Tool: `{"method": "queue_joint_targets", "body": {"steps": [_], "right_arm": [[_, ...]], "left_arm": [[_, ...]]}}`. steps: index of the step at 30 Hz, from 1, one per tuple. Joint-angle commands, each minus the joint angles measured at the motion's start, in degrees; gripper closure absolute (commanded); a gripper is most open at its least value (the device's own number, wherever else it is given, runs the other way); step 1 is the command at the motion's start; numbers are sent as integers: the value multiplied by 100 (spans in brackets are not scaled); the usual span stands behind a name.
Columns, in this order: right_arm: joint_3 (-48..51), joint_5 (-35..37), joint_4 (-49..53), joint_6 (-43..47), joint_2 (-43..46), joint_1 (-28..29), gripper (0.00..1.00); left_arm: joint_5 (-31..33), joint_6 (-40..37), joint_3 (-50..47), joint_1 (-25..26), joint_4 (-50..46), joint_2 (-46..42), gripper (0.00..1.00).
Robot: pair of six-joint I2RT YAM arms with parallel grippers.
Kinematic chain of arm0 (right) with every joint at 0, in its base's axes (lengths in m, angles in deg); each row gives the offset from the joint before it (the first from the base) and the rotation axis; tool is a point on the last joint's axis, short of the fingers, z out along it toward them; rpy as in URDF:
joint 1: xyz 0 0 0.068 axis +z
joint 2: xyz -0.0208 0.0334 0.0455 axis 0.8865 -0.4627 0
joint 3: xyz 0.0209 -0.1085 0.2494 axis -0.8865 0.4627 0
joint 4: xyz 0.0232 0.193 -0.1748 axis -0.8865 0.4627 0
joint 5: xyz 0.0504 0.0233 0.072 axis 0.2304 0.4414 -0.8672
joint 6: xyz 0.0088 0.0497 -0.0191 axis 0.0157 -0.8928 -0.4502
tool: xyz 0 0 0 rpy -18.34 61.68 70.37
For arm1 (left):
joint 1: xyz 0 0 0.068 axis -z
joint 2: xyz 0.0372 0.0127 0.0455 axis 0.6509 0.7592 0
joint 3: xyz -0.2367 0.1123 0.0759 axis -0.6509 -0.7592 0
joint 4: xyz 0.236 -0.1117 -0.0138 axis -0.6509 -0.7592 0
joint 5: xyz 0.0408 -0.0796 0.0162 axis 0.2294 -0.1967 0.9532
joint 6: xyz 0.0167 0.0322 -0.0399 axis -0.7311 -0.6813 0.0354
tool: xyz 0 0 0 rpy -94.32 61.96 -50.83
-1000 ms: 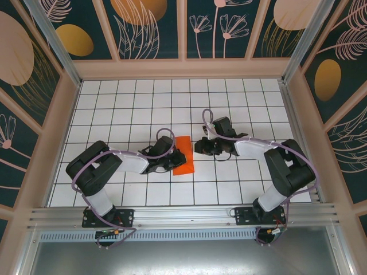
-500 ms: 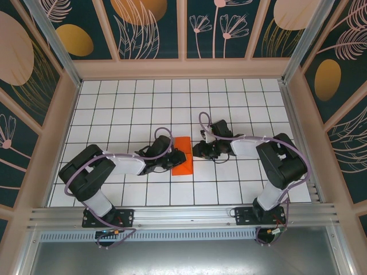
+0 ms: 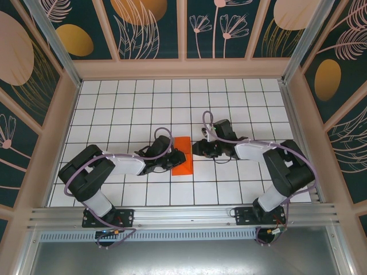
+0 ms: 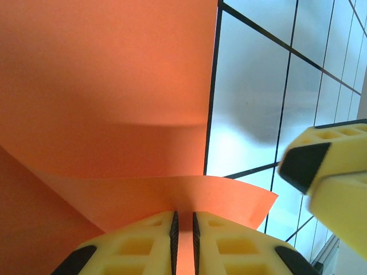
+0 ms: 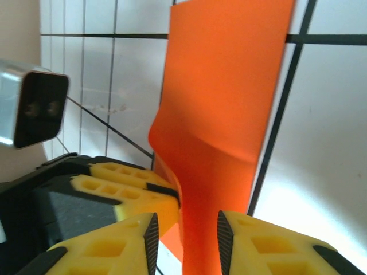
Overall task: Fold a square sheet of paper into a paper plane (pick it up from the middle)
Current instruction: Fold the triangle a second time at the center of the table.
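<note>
Edging in over the last second, the right hand (image 3: 196, 149) had come up to the right edge of the square sheet of paper (image 3: 183, 154), which had kept its place. One sheet lay there, folded to a narrow orange-red strip, near the middle of the counter (image 3: 114, 103) and somewhat toward its near edge. Two hands flanked it, one at each long side. The left hand (image 3: 171, 160) reached over the sheet's left edge. In its wrist view the left hand (image 4: 183, 220) was pressed nearly together, at a lifted flap of the sheet (image 4: 103, 86). The right hand (image 5: 187, 229) stood spread, with a raised, curled part of the sheet (image 5: 229, 86) between its fingers (image 5: 258, 246) and the left hand's yellow fingers (image 5: 126, 189) just beyond. Bare white tiles ran open from the sheet to the far edge and both far corners, and more narrowly toward the near edge.
</note>
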Motion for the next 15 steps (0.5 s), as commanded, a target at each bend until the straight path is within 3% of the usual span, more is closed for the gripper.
{"method": "queue_joint_targets", "body": {"steps": [1,8,15], "right_arm": [[68,-183,-311,-74,95,-25,62],[-118,-293,-168,35,-245,68,63],[-270,-393,-85,132,-479,72,77]], "left_arm": [[31,22,-47,-28,-70,-4,82],[50,29,-72,-28,-65,-56,82],[50,47,-91,-30,-75,-116,82]]}}
